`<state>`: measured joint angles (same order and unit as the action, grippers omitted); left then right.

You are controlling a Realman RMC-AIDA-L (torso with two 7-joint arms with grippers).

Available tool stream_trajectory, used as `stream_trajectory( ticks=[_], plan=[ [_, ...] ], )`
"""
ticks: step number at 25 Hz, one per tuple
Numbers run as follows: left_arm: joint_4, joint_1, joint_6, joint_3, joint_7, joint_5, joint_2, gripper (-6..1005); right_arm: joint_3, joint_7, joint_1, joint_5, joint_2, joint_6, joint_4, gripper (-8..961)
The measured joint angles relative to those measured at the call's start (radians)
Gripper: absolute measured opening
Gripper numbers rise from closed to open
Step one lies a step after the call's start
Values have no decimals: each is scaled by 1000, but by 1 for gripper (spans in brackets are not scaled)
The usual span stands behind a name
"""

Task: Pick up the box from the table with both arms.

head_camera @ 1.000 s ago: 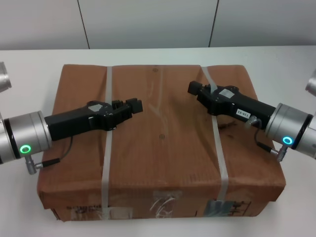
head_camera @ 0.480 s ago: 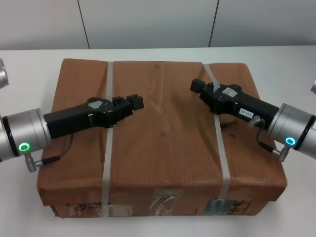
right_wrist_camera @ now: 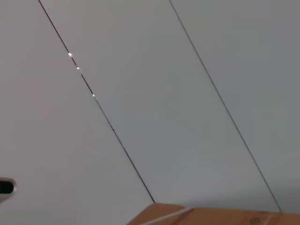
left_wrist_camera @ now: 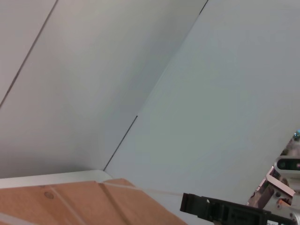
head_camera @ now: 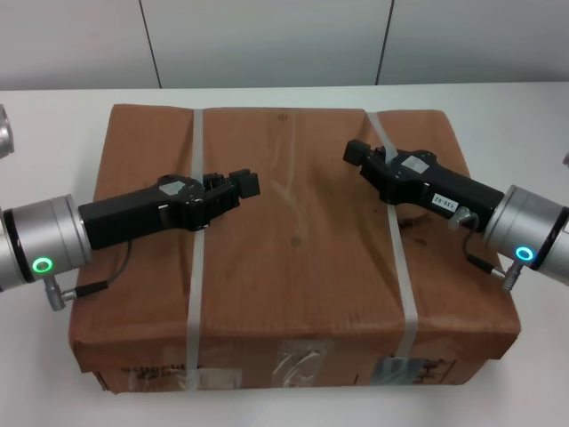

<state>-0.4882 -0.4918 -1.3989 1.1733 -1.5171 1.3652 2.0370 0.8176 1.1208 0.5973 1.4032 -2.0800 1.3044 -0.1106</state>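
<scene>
One box (head_camera: 293,258) on one table (head_camera: 516,116). Two pale straps across the box top: one (head_camera: 194,294) on its left part, one (head_camera: 397,267) on its right part. Two arms over the box, each with one tool: left tool (head_camera: 240,185), right tool (head_camera: 357,153). Two ring lights, one per wrist: left green, right light blue.

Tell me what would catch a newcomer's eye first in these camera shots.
A big brown paper-wrapped box with two pale straps fills the middle of the white table. Above its top, the left gripper reaches in from the left and the right gripper from the right, pointing toward each other.
</scene>
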Motion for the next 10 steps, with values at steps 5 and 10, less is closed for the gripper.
stream_trajectory(
  ticks=[5,10],
  plan=[
    [0,0,-17,-10,1,0,0,158,0,0,-1,-1,0,18,0,36],
    [0,0,-19,-11,10,0,1,158,0,-1,-3,-1,0,18,0,36]
  ],
)
